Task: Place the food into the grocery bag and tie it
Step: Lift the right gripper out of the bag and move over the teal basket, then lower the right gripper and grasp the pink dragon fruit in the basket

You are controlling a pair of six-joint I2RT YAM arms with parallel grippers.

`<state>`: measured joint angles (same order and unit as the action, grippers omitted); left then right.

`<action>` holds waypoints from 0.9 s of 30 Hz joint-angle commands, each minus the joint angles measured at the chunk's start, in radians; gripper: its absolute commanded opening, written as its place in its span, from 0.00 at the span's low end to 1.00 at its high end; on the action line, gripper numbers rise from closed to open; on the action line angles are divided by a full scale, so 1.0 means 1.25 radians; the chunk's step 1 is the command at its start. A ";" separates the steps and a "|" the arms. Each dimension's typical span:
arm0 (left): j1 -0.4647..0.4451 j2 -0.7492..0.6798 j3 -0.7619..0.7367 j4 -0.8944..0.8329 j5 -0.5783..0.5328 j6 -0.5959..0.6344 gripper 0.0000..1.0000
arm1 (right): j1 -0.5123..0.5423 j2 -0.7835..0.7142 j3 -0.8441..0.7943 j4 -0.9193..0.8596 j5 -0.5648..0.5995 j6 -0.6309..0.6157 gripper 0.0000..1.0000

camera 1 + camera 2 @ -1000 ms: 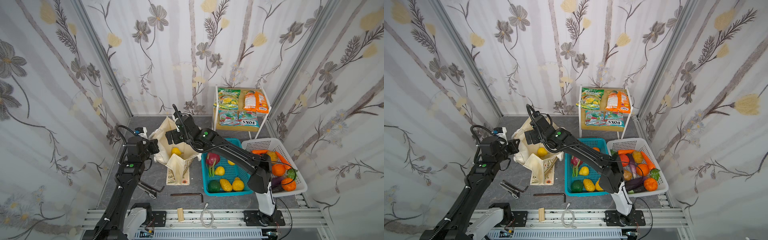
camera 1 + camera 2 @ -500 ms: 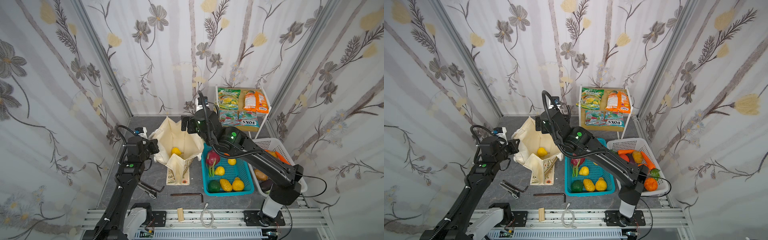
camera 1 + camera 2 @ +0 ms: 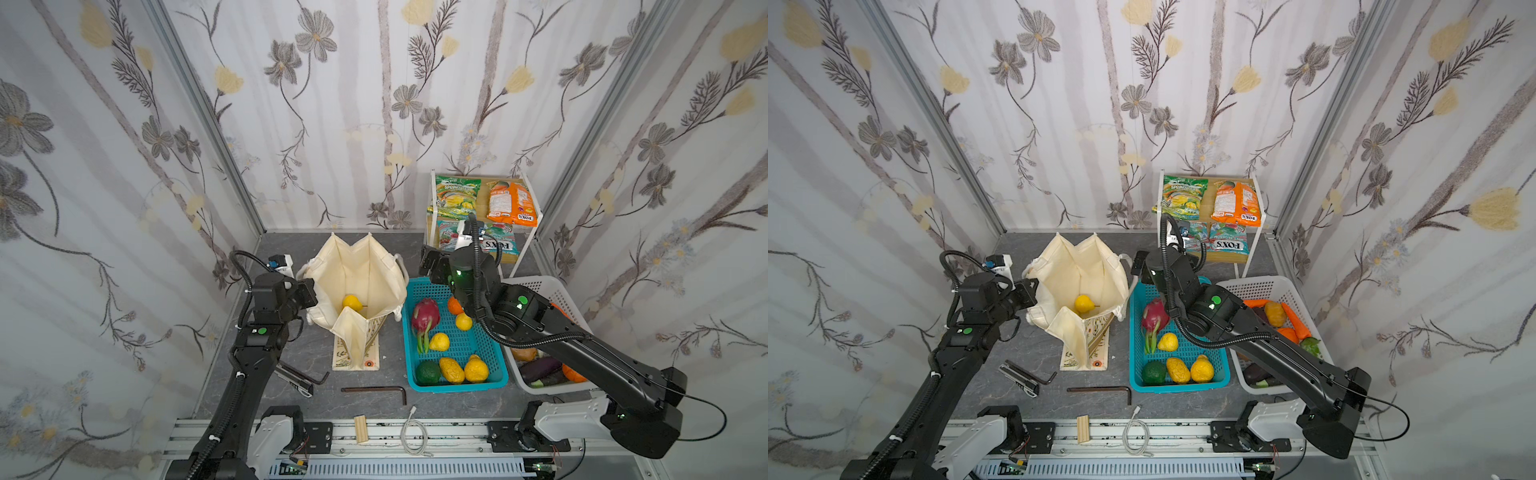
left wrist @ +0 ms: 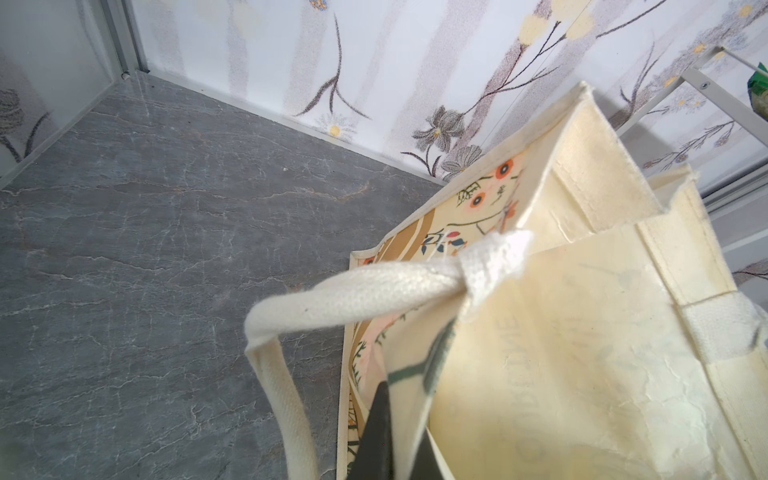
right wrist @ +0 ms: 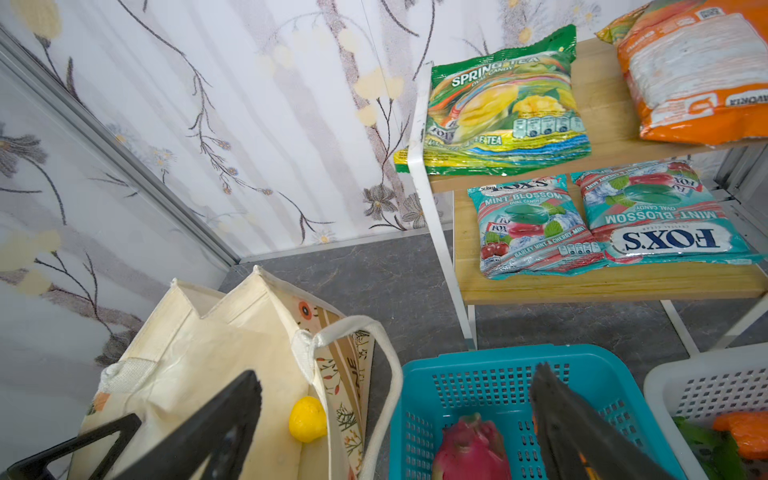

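L gripper (image 3: 308, 292) is clenched on the grocery bag (image 3: 365, 266) at its left rim, propping the mouth open. Bag stands mid-floor w/ one lemon (image 3: 351, 301) at the bottom, so I'd call it early. R gripper (image 3: 430, 262) hangs released, empty, over the far end of the teal basket (image 3: 457, 384). Left to do: basket fruit incl. dragon fruit (image 3: 426, 313), snack packets (image 3: 459, 195) on the shelf (image 5: 602, 286), then the tie. Only L wrist cam shows the finger (image 4: 376, 432) pinching canvas near the rope handle (image 4: 353, 291). Only R wrist cam shows the jaws spread wide.
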<state>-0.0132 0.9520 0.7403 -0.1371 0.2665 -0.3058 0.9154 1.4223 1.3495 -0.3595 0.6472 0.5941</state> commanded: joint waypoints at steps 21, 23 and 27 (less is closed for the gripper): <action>0.002 -0.002 0.009 0.010 0.005 0.004 0.00 | -0.162 0.011 -0.300 0.095 -0.240 0.143 1.00; 0.002 -0.002 0.009 0.010 0.005 0.004 0.00 | -0.165 0.037 -0.303 0.096 -0.252 0.143 1.00; 0.003 -0.001 0.009 0.010 0.005 0.004 0.00 | -0.172 0.086 -0.312 0.115 -0.300 0.136 1.00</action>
<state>-0.0113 0.9497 0.7403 -0.1387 0.2672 -0.3058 0.7052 1.5032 0.9665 -0.2867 0.3294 0.7513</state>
